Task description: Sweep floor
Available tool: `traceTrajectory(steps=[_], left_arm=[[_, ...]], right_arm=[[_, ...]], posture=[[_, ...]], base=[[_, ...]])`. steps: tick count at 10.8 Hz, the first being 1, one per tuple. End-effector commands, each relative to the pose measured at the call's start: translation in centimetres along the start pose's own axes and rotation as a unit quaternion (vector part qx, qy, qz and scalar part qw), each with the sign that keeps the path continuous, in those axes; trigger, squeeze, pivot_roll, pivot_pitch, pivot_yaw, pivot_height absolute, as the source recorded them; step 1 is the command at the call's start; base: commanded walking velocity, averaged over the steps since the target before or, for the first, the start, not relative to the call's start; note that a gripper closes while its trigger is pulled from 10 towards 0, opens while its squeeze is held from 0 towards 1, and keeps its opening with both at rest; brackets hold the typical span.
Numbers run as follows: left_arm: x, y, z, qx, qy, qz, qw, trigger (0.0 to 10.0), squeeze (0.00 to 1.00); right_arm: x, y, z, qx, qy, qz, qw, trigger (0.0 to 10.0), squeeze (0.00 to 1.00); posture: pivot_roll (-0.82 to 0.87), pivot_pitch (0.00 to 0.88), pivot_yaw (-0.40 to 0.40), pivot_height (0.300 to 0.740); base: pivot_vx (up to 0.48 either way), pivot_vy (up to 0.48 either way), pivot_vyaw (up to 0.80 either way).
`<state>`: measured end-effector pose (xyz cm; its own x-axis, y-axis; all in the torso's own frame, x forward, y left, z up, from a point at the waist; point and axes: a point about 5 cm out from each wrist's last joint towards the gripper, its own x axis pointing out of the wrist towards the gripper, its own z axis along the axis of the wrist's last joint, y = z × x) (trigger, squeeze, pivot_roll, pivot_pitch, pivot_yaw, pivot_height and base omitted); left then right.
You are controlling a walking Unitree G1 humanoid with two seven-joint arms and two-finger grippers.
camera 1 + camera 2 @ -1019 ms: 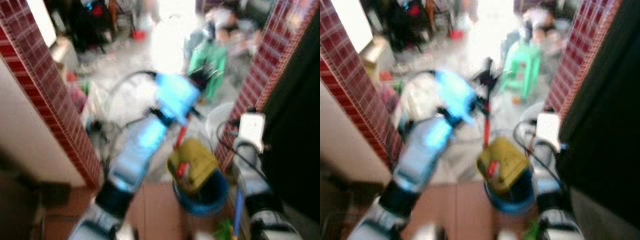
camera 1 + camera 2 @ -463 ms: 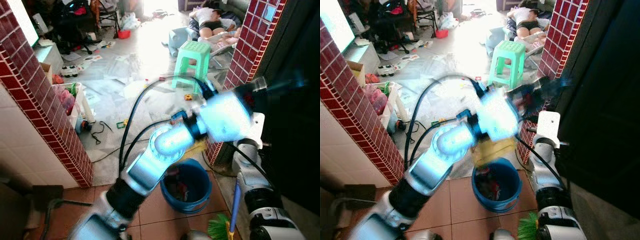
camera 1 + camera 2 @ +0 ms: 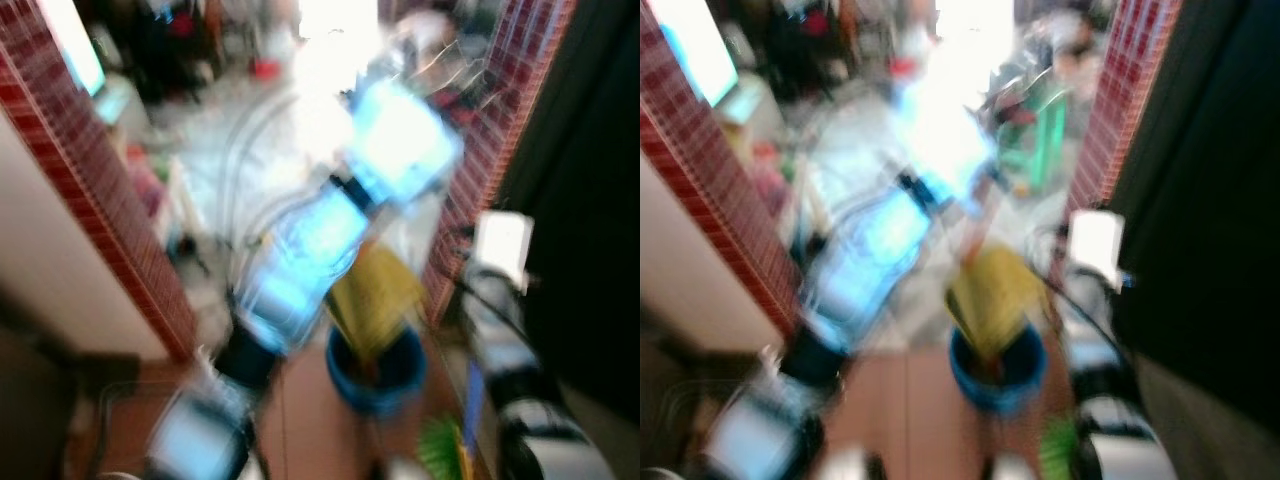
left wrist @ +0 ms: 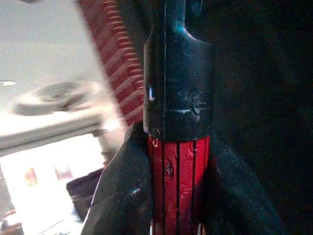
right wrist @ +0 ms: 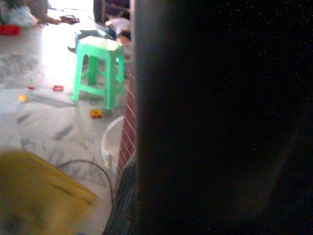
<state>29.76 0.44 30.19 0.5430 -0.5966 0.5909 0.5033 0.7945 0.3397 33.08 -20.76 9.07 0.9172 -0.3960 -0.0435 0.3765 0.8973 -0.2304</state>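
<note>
**Left gripper clamped on red handle above blue bucket; head views blurred**

- Left gripper [image 4: 178, 196]: in the left wrist view its two black fingers [image 4: 122, 196] press against either side of a red ribbed handle [image 4: 178, 171], which ends in a black cap [image 4: 178, 73]. Jaws pinching the handle.
- Left arm [image 3: 310, 250]: silver, smeared by motion, running from the lower left of the left eye view up toward the upper centre.
- Yellow dustpan-like piece [image 3: 372, 295]: centre of the left eye view, its lower end inside the blue bucket [image 3: 375, 375]; details lost to blur.
- Blue bucket: lower centre, on brown floor tiles [image 3: 300, 420], just beside the foot of the red brick pillar [image 3: 485, 130] at the right.
- Broom [image 3: 445, 445]: green bristles at the lower right, beside the bucket.
- Right arm [image 3: 515, 400]: lower right, hanging idle; whether its jaws are spread or pressed together cannot be told.
- Green stool [image 5: 98, 66]: on the pale floor in the right wrist view, upright, near small scattered items.
- Second brick pillar [image 3: 80, 170]: left side of the left eye view.
</note>
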Motion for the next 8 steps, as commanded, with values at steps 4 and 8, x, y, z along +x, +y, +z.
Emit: traceTrajectory(steps=[4,8], left_arm=[[-2.4,9.4,0.6,0.123,0.027,0.141,0.982,10.0,0.0],[-8.9,11.6,-4.2,0.167,0.152,0.225,0.948,10.0,0.0]], right_arm=[[0.4,0.8,0.7,-0.002,-0.009,0.018,1.0,10.0,0.0],[0.3,1.4,0.5,0.008,-0.005,0.043,0.999,10.0,0.0]], posture=[[-0.02,0.0,-0.001,0.74],[-0.02,0.0,-0.005,0.74]], base=[[0.0,0.0,0.0],[0.0,0.0,0.0]])
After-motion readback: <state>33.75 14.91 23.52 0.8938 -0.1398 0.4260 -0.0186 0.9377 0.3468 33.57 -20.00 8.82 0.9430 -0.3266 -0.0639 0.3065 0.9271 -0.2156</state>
